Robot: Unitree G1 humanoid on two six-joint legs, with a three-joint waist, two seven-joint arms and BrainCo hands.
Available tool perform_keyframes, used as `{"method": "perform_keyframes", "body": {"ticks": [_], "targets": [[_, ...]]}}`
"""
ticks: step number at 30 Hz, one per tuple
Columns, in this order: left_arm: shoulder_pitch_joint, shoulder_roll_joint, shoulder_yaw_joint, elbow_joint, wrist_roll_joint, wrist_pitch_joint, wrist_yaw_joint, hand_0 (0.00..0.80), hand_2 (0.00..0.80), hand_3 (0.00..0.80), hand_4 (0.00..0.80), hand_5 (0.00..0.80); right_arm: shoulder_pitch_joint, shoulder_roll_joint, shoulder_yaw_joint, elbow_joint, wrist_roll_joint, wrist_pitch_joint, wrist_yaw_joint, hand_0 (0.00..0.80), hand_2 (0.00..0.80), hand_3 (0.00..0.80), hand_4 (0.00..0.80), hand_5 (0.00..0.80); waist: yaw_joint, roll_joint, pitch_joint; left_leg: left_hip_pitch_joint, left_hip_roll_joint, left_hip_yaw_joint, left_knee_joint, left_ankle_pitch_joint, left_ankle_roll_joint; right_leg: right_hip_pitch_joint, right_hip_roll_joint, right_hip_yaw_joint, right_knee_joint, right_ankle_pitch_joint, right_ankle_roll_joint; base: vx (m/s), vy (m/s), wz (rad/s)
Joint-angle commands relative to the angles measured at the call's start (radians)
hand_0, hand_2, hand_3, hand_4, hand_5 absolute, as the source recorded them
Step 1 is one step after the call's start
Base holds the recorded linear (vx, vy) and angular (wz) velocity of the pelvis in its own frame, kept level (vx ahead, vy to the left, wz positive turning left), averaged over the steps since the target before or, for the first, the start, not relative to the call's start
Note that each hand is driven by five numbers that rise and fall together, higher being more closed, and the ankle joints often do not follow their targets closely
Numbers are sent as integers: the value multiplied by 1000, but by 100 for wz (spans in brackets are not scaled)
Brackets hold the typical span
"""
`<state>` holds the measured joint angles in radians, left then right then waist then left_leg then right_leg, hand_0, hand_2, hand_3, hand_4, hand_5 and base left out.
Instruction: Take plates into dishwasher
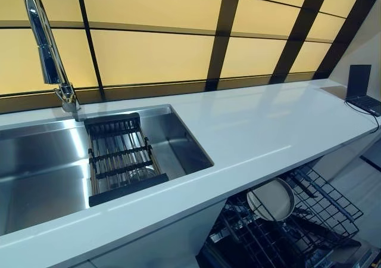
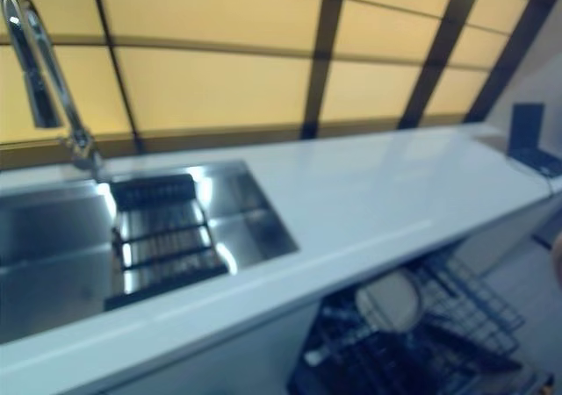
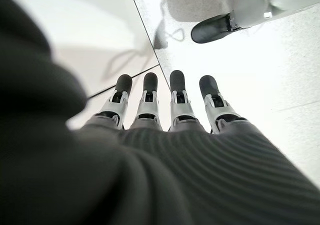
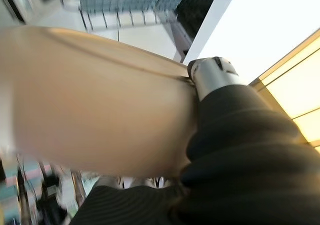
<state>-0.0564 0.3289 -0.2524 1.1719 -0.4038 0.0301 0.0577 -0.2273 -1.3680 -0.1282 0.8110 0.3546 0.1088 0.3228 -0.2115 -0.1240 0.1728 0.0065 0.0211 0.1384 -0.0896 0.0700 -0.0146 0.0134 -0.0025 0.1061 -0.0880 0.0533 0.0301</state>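
While clamped in right robot hand, plate beside counter edge

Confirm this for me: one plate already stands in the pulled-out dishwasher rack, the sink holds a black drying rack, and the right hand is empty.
Not quite. The right hand is not empty: the right wrist view shows it holding a beige plate. The rest stands: one plate stands in the dishwasher rack, and a black drying rack sits in the sink.
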Motion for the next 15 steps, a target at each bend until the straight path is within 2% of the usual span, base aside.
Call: {"method": "perform_keyframes", "body": {"ticks": [1,3,8,15], "targets": [[-41,21,16,42,56,-34,-9,0,0,0,0,0,-35,22,-36,-47,40,-64,27,800,800,800,800,800,49,-33,0,68,39,-28,2,-83,-17,-49,-53,19,26,81,112,0,0,0],[-45,18,18,40,56,-35,-5,0,0,0,0,0,-41,55,-9,-51,37,-82,32,800,800,800,800,800,49,-27,5,66,40,-26,2,-82,-19,-53,-56,16,25,81,111,-42,0,0],[-48,8,32,46,65,-42,-14,0,0,0,0,0,-20,134,14,-89,54,-66,78,800,800,800,800,800,41,-18,14,70,41,-19,2,-84,-21,-51,-63,10,23,79,109,-7,-1,0],[-43,1,40,51,74,-45,-13,0,0,0,0,0,25,181,9,-110,62,-52,108,800,800,800,800,800,33,-14,14,74,43,-14,2,-84,-24,-49,-67,11,19,81,108,0,0,0]]}}
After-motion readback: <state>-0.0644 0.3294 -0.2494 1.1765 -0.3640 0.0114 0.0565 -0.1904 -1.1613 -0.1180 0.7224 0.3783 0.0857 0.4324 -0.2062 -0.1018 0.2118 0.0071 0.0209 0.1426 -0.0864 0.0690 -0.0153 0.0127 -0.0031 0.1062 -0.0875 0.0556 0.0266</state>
